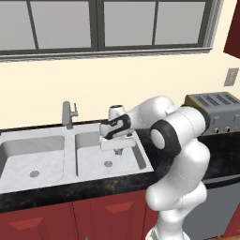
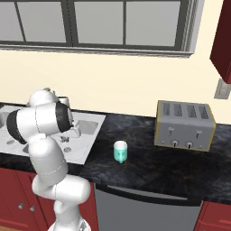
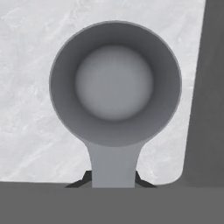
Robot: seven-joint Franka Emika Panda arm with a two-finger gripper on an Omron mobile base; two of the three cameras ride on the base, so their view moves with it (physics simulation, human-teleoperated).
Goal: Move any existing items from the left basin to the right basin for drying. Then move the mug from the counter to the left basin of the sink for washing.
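The fingers (image 3: 113, 180) are clamped on the short handle of the utensil (image 3: 114, 87); their dark tips show on both sides of the handle at the bottom of the hand view. The round bowl of the utensil faces the camera, and behind it lies the pale marbled floor of a basin. A darker grey wall rises along the right edge of that view and meets the floor in a rounded corner at the lower right, so the utensil hangs close to one basin corner.

In the left base view the hand (image 1: 117, 140) hangs over the right basin (image 1: 89, 154), near its back wall and above the drain (image 1: 108, 164). Only a small grey bit shows under the hand there, so the grip itself cannot be read from this side. The left basin (image 1: 28, 157) is open, with its own drain (image 1: 33, 174), and the divider runs between the two basins. The tap (image 1: 68, 114) stands behind the divider, to the left of the hand and apart from it.

The right base view gives what the left one hides: the mug (image 2: 120, 151) stands upright on the black bench (image 2: 149, 167), between the sink (image 2: 88, 131) and the toaster (image 2: 185, 125), well apart from both. There is free bench all around it. In that view the arm covers much of the sink.
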